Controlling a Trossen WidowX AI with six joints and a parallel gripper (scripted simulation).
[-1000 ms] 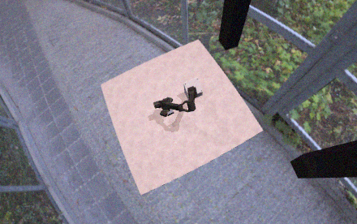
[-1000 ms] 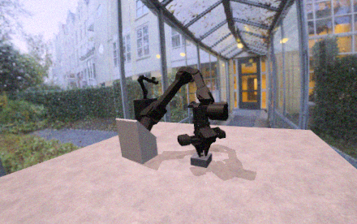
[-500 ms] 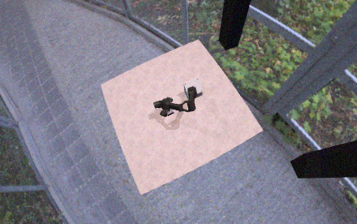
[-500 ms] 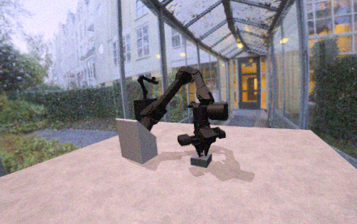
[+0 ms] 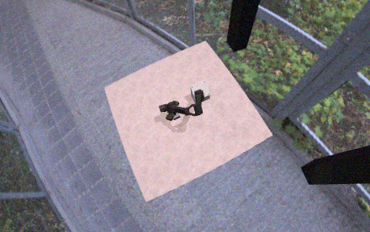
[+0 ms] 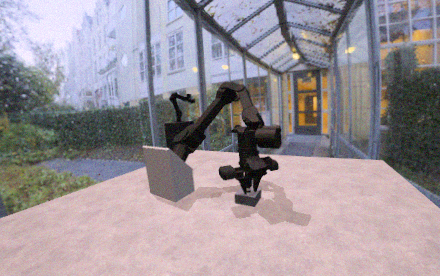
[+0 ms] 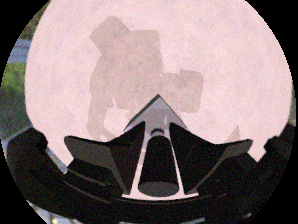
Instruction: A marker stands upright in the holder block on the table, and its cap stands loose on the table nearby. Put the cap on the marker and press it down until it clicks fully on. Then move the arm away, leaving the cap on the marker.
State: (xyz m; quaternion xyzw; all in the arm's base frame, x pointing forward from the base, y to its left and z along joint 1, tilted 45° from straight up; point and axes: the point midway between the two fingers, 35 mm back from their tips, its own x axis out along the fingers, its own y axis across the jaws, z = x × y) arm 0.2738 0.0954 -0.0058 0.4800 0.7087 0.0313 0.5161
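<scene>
The dark cap (image 7: 158,165) stands upright between the fingers in the wrist view, in line with the marker. A short piece of the marker (image 7: 157,131) shows below it at the holder block (image 7: 159,106) (image 6: 247,200) (image 5: 177,118). The cap sits over the marker's top; whether it is fully down cannot be told. My gripper (image 7: 157,125) (image 6: 251,190) is open around the cap, with a narrow pink gap on each side. Its fingertips are low, just above the block. In the exterior view the fingers hide the marker and cap.
The arm's grey pedestal (image 6: 170,176) (image 5: 198,89) stands on the pink table (image 6: 100,235) (image 5: 147,168) (image 7: 240,45), behind and to the left of the block in the exterior view. The arm reaches from it over the block. Its shadow lies on the table around the block.
</scene>
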